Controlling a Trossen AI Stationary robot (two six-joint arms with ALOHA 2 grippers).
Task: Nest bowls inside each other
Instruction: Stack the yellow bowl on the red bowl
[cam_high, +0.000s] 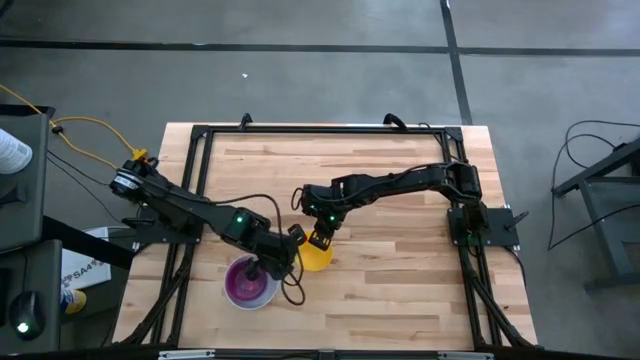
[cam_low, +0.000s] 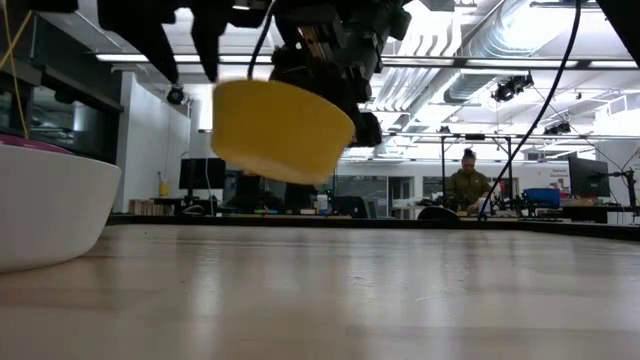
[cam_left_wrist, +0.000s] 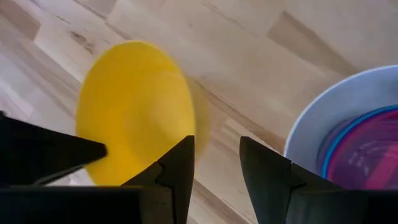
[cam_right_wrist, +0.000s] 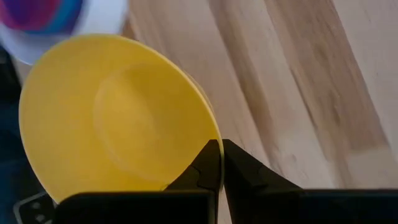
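A yellow bowl (cam_high: 315, 257) hangs in the air over the table's middle, with my right gripper (cam_high: 320, 238) shut on its rim. In the low view the yellow bowl (cam_low: 280, 130) is tilted and well clear of the wood. To its left a white bowl (cam_high: 248, 283) rests on its base near the front edge. A purple bowl (cam_high: 245, 280) is nested in it, with blue and pink-red rims (cam_left_wrist: 367, 149) showing inside. My left gripper (cam_left_wrist: 216, 168) stands open between the white bowl (cam_left_wrist: 329, 118) and the yellow bowl (cam_left_wrist: 134, 106), touching neither. My right gripper pinches the yellow bowl's rim (cam_right_wrist: 208, 134) between its two fingers, one on the inner side and one outside. The fingers slant down from the table's right. The bowl hangs tilted below them, lifted clear of the table.
A black frame (cam_high: 200, 140) runs along the table's edges. Bare wood lies to the right and far side of the bowls. Beyond the table, in the low view, is a room with desks and a seated person (cam_low: 468, 185).
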